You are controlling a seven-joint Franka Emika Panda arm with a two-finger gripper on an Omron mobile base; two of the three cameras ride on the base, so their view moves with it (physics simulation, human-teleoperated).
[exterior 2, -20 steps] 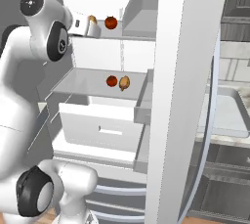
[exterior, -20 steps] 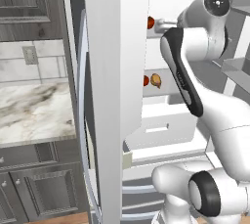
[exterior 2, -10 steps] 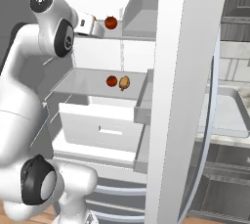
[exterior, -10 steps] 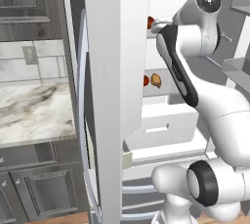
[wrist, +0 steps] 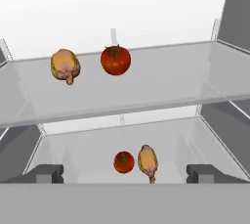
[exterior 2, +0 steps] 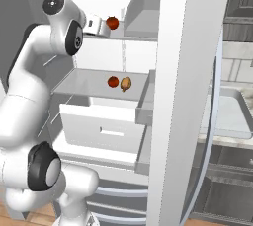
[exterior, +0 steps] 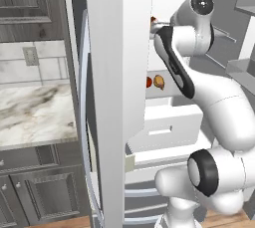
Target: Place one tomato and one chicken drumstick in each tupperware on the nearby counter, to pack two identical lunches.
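Moved forward since the earlier frame, our hand (wrist: 125,174), fingers apart, faces the smooth, squashable upper-left tomato (wrist: 115,60); we'd grip its middle gently.

Open air between gripper (wrist: 125,174) and upper-shelf tomato (wrist: 115,60).

I see two glass fridge shelves, one above the other. On the upper shelf (wrist: 161,78) a tomato (wrist: 115,60) sits beside a chicken drumstick (wrist: 65,65), the drumstick to its left in my hand view, a small gap between them. On the lower shelf (wrist: 185,145) a second tomato (wrist: 124,162) lies just beside a second drumstick (wrist: 147,161), nearly touching, the drumstick on the right. From the right base view the lower pair (exterior 2: 120,82) rests near the middle of its shelf (exterior 2: 79,82), above a white drawer (exterior 2: 101,126). To the left, past the open fridge door, the marble counter (exterior: 35,115) shows bare veined top
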